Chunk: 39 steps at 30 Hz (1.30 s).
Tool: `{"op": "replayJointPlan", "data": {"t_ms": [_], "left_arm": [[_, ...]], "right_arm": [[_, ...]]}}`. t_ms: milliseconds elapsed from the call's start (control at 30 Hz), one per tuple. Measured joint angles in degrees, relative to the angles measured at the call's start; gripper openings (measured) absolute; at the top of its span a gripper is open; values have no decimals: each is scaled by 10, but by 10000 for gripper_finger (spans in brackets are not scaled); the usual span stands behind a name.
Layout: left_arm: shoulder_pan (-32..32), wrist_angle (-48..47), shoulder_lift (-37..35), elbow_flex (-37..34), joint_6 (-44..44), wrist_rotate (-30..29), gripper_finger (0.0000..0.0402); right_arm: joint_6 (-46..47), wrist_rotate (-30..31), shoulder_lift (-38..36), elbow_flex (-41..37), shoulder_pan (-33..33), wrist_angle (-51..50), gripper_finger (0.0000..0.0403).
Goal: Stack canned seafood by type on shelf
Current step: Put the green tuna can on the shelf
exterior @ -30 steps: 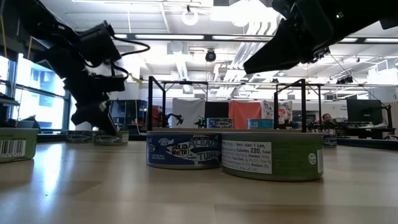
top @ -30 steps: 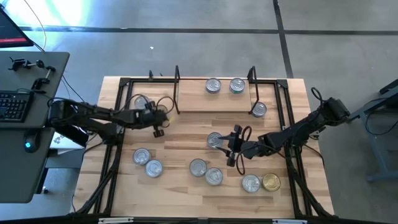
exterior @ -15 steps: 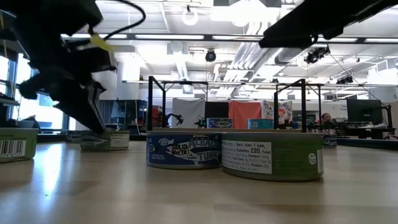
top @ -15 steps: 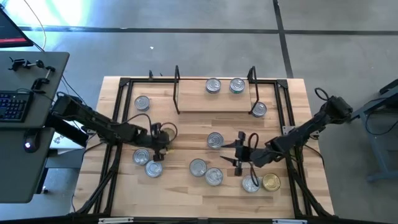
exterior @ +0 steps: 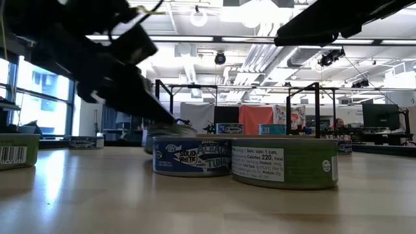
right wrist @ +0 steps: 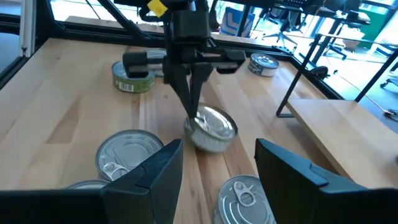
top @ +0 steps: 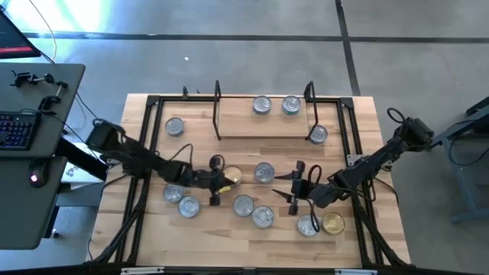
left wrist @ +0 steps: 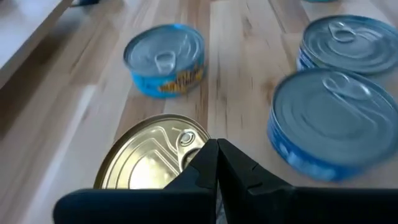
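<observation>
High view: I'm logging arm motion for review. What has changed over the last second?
The left gripper swept from beside the shelf toward the table's middle. It now sits shut over a gold-lidded tin that did not show there before. The right gripper, open, drew back slightly from the shelf. The tins on the shelf stayed put.

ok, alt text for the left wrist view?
The left hand, fingers shut together, sits over a gold-lid tin on the wood table. A blue tin with a silver pull-tab lid lies beyond it, and two more silver-lid tins, a near one and a far one, lie to one side.
</observation>
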Motion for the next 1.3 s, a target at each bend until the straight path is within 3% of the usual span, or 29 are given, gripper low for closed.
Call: {"op": "replayJointPlan", "data": {"t_ms": [267, 533, 633, 767, 1000, 1167, 1300], "left_arm": [[14, -17, 98, 90, 54, 35, 1], [20, -102, 109, 153, 63, 45, 0], [20, -97, 101, 164, 82, 41, 0], [25, -101, 90, 171, 88, 43, 0], [30, -167, 58, 173, 88, 43, 0], [34, -222, 45, 173, 84, 90, 24], [36, -231, 62, 172, 154, 114, 71]], "right_arm": [[2, 0, 0, 0, 0, 0, 193], [43, -8, 0, 0, -22, -7, 193], [30, -83, 11, 0, -45, -10, 193], [-57, -180, 51, 0, -79, -3, 193], [-250, -244, 119, 0, -126, 37, 193], [-257, -296, 136, 26, -153, 35, 193], [-221, -297, 138, 35, -160, 35, 193]]}}
